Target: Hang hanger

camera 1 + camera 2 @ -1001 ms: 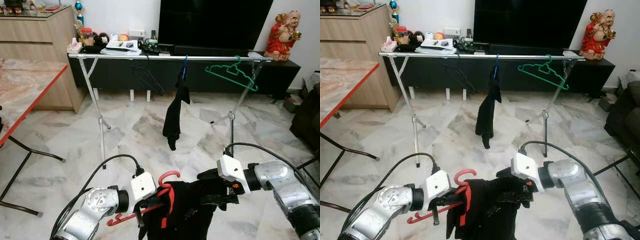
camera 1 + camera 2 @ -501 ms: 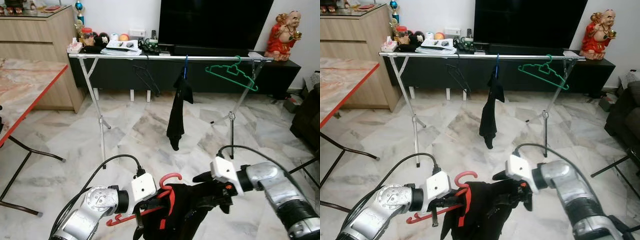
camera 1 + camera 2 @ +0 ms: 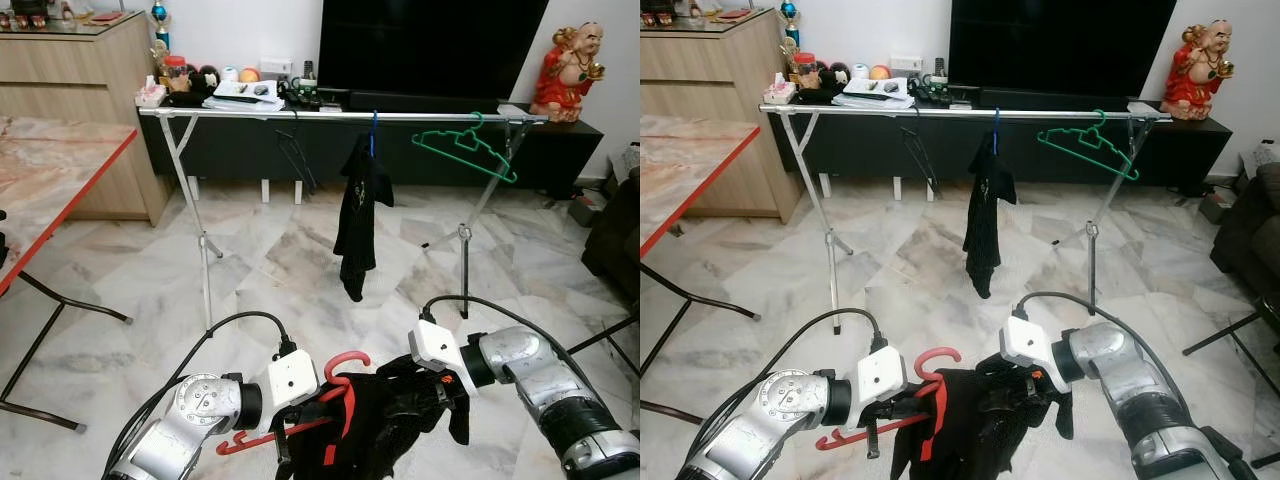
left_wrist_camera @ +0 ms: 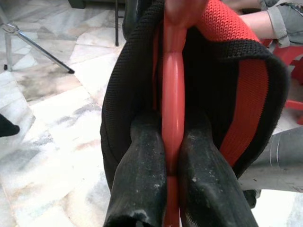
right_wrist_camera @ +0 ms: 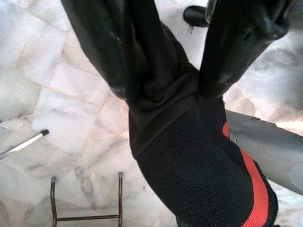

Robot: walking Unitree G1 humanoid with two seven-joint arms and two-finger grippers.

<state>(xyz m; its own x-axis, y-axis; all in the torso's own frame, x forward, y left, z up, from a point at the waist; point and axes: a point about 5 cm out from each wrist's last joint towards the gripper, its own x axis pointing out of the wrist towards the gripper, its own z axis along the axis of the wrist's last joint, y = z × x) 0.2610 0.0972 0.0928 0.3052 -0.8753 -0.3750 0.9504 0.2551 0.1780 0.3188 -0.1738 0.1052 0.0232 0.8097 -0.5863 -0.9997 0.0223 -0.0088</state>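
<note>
The red hanger [image 3: 300,420] is held low in front of the robot, well short of the rail [image 3: 340,116], with a black garment [image 3: 385,430] draped over it. The left gripper [image 4: 171,179] is clamped on the hanger's thin red bar; the right gripper [image 5: 163,80] is pinched on a fold of the soft cloth. The load is judged light, the plastic stiff but slick, the knit limp and prone to slide, so the bar near the hook [image 3: 345,360] seems the best hold. Open rail is seen between the black hanger [image 3: 297,155] and the hung dark garment [image 3: 360,215], with bare floor ahead.
</note>
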